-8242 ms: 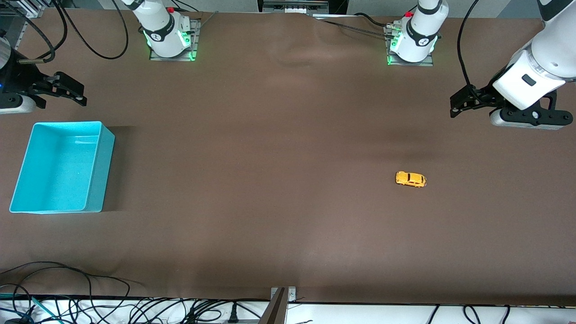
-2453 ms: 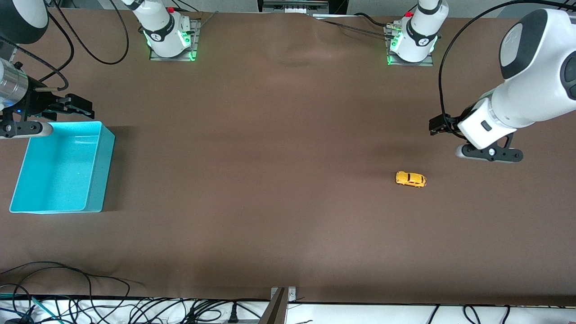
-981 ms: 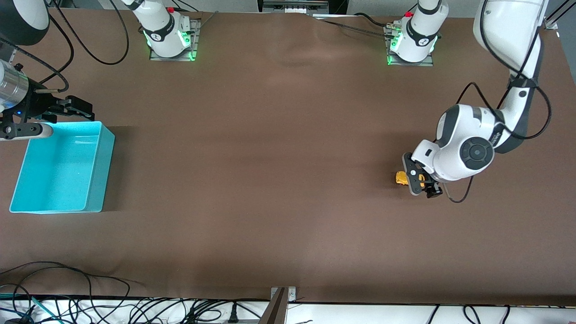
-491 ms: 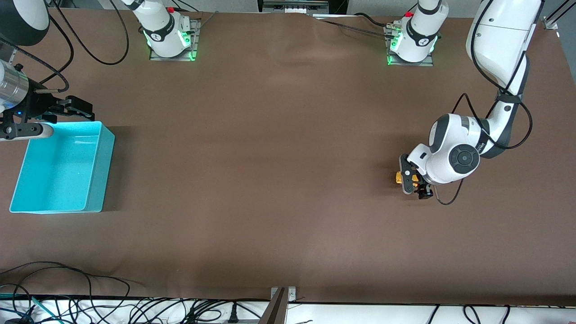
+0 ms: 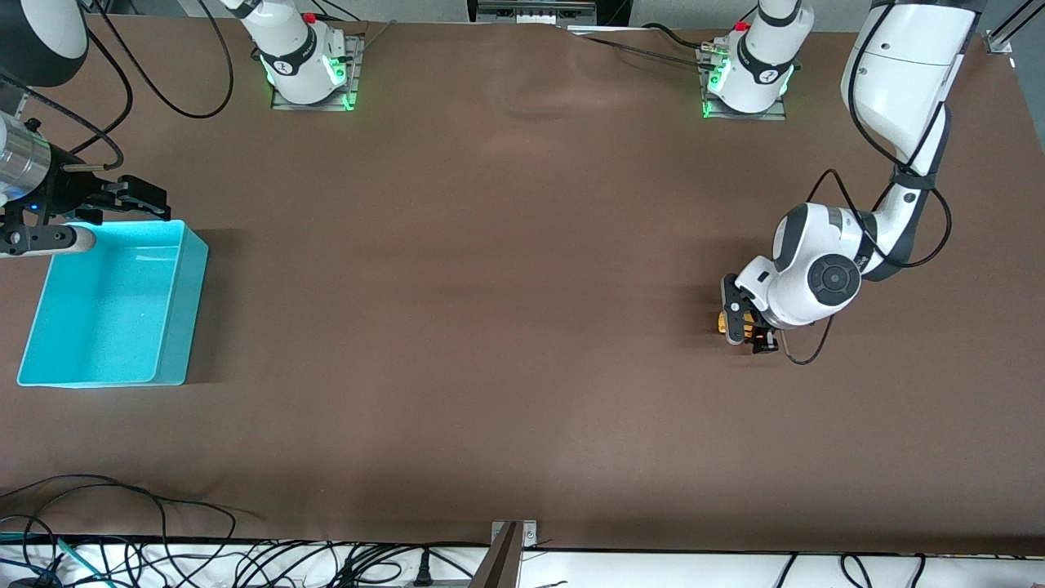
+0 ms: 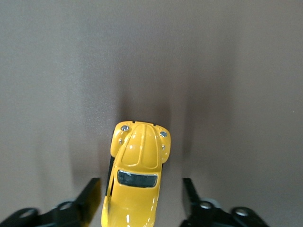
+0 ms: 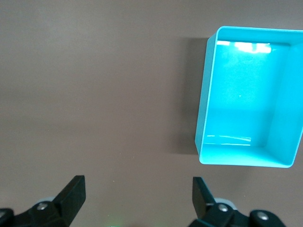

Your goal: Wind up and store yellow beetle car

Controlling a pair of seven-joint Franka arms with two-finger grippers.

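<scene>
Straddling the yellow beetle car (image 6: 136, 184) on the table (image 5: 506, 327) toward the left arm's end, the left gripper (image 6: 142, 203) has jaws open, unclosed. They should be centred before closing. The right gripper (image 7: 137, 198), jaws open and empty, waits beside the turquoise bin (image 5: 192, 310).

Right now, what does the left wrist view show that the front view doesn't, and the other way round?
Only the left wrist view shows the yellow beetle car close up: hood, headlights and windshield, lying between the open fingers of the left gripper, with a gap on each side. Only the front view shows the turquoise bin at the right arm's end of the table, with the open right gripper waiting over its rim. Both show the car on the brown table under the left gripper.
</scene>
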